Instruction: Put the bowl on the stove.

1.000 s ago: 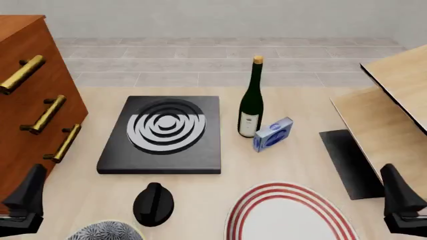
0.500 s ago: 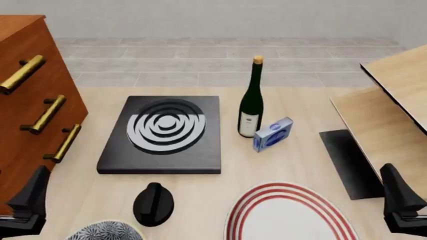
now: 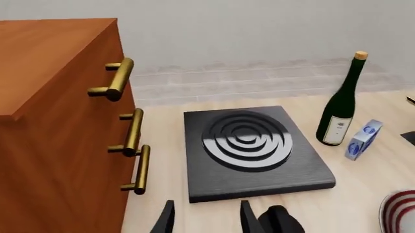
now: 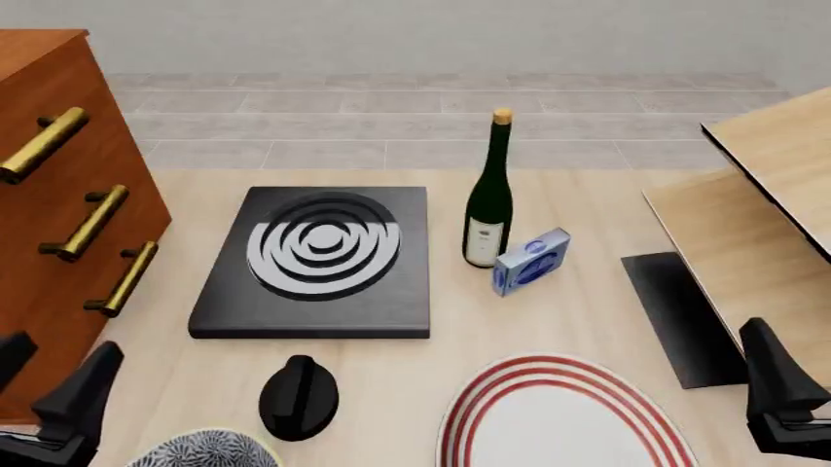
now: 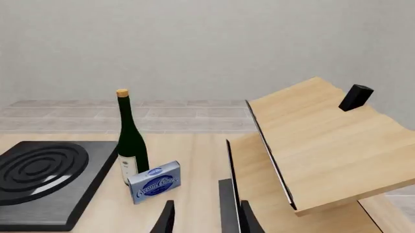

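Note:
The bowl (image 4: 208,450) shows its blue-and-white pattern at the bottom edge of the front view, left of centre, and is cut off by the frame. The stove (image 4: 318,255) is a black slab with silver rings, lying beyond the bowl; it also shows in the left wrist view (image 3: 250,150) and the right wrist view (image 5: 39,179). My left gripper (image 4: 53,391) is open and empty, just left of the bowl; its fingers (image 3: 165,219) point toward the stove. My right gripper (image 4: 789,399) is open and empty at the far right (image 5: 206,219). The bowl is hidden in both wrist views.
A black knob (image 4: 299,397) lies between bowl and stove. A white plate with red rings (image 4: 561,413) is front centre-right. A wine bottle (image 4: 489,199) and a blue box (image 4: 530,261) stand right of the stove. A wooden dresser (image 4: 53,214) is left; tilted boards (image 4: 766,224) right.
My left gripper has moved to the right, closer to the bowl, and its second finger now shows at the left edge. The right arm and the objects have not moved.

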Available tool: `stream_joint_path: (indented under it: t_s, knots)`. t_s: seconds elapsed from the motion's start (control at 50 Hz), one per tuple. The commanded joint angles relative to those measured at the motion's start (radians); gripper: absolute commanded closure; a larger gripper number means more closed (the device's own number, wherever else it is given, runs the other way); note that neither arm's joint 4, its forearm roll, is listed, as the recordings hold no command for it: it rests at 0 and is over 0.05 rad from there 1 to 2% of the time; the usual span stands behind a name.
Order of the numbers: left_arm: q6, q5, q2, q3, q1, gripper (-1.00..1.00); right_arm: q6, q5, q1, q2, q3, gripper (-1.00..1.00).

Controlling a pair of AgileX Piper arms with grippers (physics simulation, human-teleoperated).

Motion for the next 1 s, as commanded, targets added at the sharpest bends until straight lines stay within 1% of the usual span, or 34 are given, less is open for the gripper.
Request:
stream_joint_path:
  t_s: [0.02, 0.04, 0.08, 0.18, 0.22, 0.24, 0.26, 0.28, 0.3, 0.36, 0.38, 0.4, 0.42, 0.52, 0.54, 0.56, 0.6, 0.66, 0.72, 0.74, 0.76, 0.82, 0.88, 0.9, 1.0]
  knots:
    - [-0.01, 0.202, -0.007, -0.086, -0.025, -1.0, 0.0, 0.0, 0.0, 0.0, 0.0, -1.0]
    - [-0.01, 0.21, -0.007, -0.098, -0.027, -1.0, 0.0, 0.0, 0.0, 0.0, 0.0, -1.0]
    - [-0.029, 0.274, -0.007, -0.111, -0.04, -1.0, 0.0, 0.0, 0.0, 0.0, 0.0, -1.0]
    - [0.002, 0.367, -0.007, -0.182, -0.021, -1.0, 0.0, 0.0, 0.0, 0.0, 0.0, -1.0]
    - [-0.004, 0.412, -0.007, -0.212, -0.017, -1.0, 0.0, 0.0, 0.0, 0.0, 0.0, -1.0]
    - [-0.004, 0.412, -0.007, -0.212, -0.017, -1.0, 0.0, 0.0, 0.0, 0.0, 0.0, -1.0]
    - [0.006, 0.448, -0.007, -0.239, -0.008, -1.0, 0.0, 0.0, 0.0, 0.0, 0.0, -1.0]
    - [0.006, 0.448, -0.007, -0.239, -0.008, -1.0, 0.0, 0.0, 0.0, 0.0, 0.0, -1.0]
    - [0.02, 0.481, -0.007, -0.261, 0.001, -1.0, 0.0, 0.0, 0.0, 0.0, 0.0, -1.0]
    - [0.02, 0.507, -0.007, -0.278, 0.005, -1.0, 0.0, 0.0, 0.0, 0.0, 0.0, -1.0]
    - [0.025, 0.539, -0.007, -0.298, 0.009, -1.0, 0.0, 0.0, 0.0, 0.0, 0.0, -1.0]
    - [0.025, 0.539, -0.007, -0.298, 0.009, -1.0, 0.0, 0.0, 0.0, 0.0, 0.0, -1.0]
    - [0.029, 0.565, -0.007, -0.319, 0.018, -1.0, 0.0, 0.0, 0.0, 0.0, 0.0, -1.0]
    - [0.035, 0.604, -0.007, -0.347, 0.03, -1.0, 0.0, 0.0, 0.0, 0.0, 0.0, -1.0]
    - [0.026, 0.618, -0.007, -0.353, 0.03, -1.0, 0.0, 0.0, 0.0, 0.0, 0.0, -1.0]
    - [-0.025, 0.639, -0.006, -0.363, 0.04, -1.0, 0.0, 0.0, 0.0, 0.0, 0.0, -1.0]
    - [-0.011, 0.658, -0.007, -0.388, 0.039, -1.0, 0.0, 0.0, 0.0, 0.0, 0.0, -1.0]
    - [0.018, 0.679, -0.007, -0.401, 0.041, -1.0, 0.0, 0.0, 0.0, 0.0, 0.0, -1.0]
    - [0.025, 0.703, -0.007, -0.418, 0.044, -1.0, 0.0, 0.0, 0.0, 0.0, 0.0, -1.0]
    - [0.048, 0.715, -0.007, -0.42, 0.042, -1.0, 0.0, 0.0, 0.0, 0.0, 0.0, -1.0]
    - [0.038, 0.719, -0.007, -0.425, 0.044, -1.0, 0.0, 0.0, 0.0, 0.0, 0.0, -1.0]
    - [0.059, 0.742, -0.007, -0.42, 0.046, -1.0, 0.0, 0.0, 0.0, 0.0, 0.0, -1.0]
    - [0.064, 0.761, -0.007, -0.436, 0.048, -1.0, 0.0, 0.0, 0.0, 0.0, 0.0, -1.0]
    - [0.08, 0.775, -0.007, -0.432, 0.041, -1.0, 0.0, 0.0, 0.0, 0.0, 0.0, -1.0]
    - [0.09, 0.798, -0.007, -0.455, 0.047, -1.0, 0.0, 0.0, 0.0, 0.0, 0.0, -1.0]
